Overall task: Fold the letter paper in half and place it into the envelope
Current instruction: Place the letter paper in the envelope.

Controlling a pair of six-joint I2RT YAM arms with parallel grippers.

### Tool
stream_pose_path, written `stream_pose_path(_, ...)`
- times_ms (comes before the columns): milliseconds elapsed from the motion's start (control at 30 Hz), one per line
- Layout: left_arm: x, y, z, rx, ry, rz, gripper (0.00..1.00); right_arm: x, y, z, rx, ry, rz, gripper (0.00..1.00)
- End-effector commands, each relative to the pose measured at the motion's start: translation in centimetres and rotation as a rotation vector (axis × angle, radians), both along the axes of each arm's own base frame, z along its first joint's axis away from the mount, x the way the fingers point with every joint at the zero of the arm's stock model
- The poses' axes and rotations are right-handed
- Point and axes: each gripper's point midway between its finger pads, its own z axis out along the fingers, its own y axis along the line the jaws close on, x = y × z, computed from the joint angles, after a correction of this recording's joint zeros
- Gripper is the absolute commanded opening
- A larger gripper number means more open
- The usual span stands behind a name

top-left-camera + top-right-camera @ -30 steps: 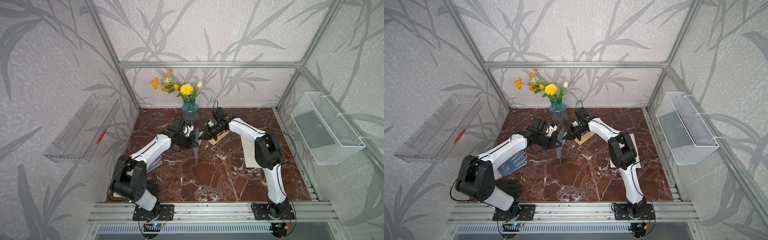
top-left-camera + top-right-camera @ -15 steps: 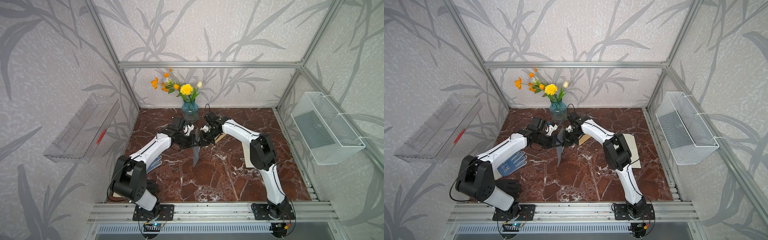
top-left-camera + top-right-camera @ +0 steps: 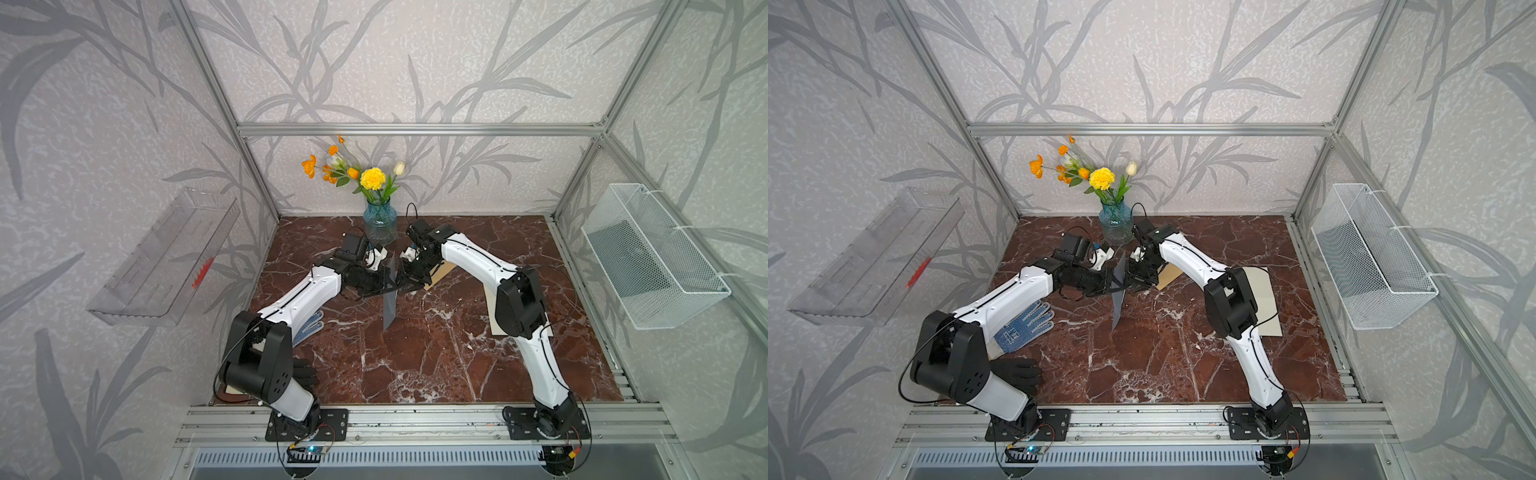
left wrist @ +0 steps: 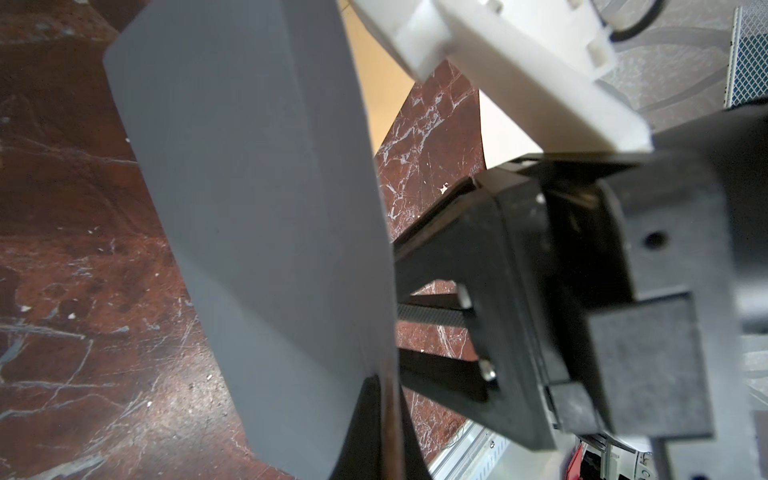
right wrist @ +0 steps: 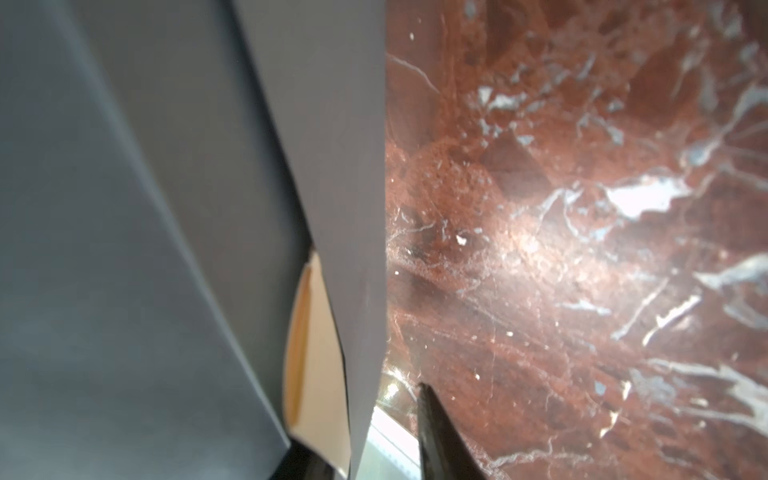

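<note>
Clamped shut on the upper part of the gray letter paper (image 3: 389, 309), the left claw (image 3: 387, 286) holds the sheet up over the middle of the marble table (image 3: 415, 365). Nearest the front rail, by the left arm's base, lies a black glove (image 3: 1017, 374), and just beyond it a dotted glove (image 3: 1025, 324). Over on the right a cream sheet (image 3: 1264, 299) lies flat, partly under the right arm. Farther in, the paper stands on edge, its long axis running up and down and its lower corner pointing at the marble and slightly toward the front; whether it touches I cannot tell. A crease runs along its length. The right claw (image 3: 402, 284) faces it from the other side, jaws apart, tips at the sheet's edge. Behind that the tan envelope (image 3: 440, 274) lies flat, and at the back wall stands the blue vase (image 3: 379, 220).
</note>
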Motion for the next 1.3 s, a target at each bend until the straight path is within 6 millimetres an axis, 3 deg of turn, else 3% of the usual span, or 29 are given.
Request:
stream_pose_path(0, -1.0, -0.4, 0.0, -0.015, -0.008, -0.045, 0.0, -0.9, 0.9, 2.6, 0.061, -0.013, 0.037, 0.35)
stream_pose_path(200, -1.3, 0.3, -0.9, -0.003, 0.009, -0.043, 0.0, -1.2, 0.8, 3.4, 0.087, -0.025, 0.04, 0.31)
stream_pose_path(567, -1.1, 2.3, -1.8, -0.042, 0.043, 0.012, 0.0, -1.4, 0.7, 6.2, 0.145, -0.053, 0.038, 0.36)
stream_pose_path(767, -1.1, 2.8, -2.0, -0.038, 0.052, 0.019, 0.0, -1.1, 0.6, 5.5, 0.173, -0.051, 0.007, 0.0)
stream_pose_path(1067, -1.2, 3.1, -2.0, -0.037, 0.057, 0.026, 0.0, -0.6, 1.3, 4.5, 0.285, -0.054, -0.038, 0.0)
stream_pose_path(1267, -1.2, 3.2, -2.0, -0.034, 0.058, 0.03, 0.0, -0.4, 1.6, 6.1, 0.342, -0.097, -0.035, 0.0)
